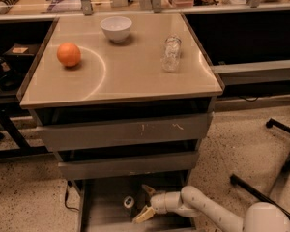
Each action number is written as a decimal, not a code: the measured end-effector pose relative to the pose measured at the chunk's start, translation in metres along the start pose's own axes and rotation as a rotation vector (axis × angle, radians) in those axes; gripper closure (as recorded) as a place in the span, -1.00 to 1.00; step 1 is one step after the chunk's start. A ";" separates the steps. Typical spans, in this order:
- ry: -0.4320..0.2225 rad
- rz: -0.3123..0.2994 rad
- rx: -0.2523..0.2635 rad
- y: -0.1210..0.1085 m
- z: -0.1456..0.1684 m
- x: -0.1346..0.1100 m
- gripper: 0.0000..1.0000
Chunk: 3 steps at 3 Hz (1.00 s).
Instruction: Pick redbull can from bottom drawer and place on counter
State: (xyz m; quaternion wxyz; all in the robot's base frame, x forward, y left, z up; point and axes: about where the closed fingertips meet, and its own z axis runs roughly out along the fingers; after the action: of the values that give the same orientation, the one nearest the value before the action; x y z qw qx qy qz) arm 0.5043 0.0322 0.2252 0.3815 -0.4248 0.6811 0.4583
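Warm dim light; counter point(135, 76) glares; claw point(143, 203) in shadowed bottom drawer point(105, 212).

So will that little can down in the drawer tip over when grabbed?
Probably. The redbull can stands upright and looks slim, so a nudge from the open gripper beside it might topple it. On its side it would likely roll across the flat floor of the bottom drawer.

No lettering, brand or number can be read anywhere, neither on the redbull can point(129, 203) standing in the bottom drawer point(102, 211) nor on the counter point(135, 69), while the gripper point(144, 203) sits low in that drawer just beside the can, fingers spread.
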 end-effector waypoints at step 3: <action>-0.022 0.045 -0.011 -0.009 0.032 0.029 -1.00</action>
State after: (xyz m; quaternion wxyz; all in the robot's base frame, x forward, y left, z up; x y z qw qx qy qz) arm 0.5068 0.0539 0.1866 0.3761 -0.4067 0.6837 0.4751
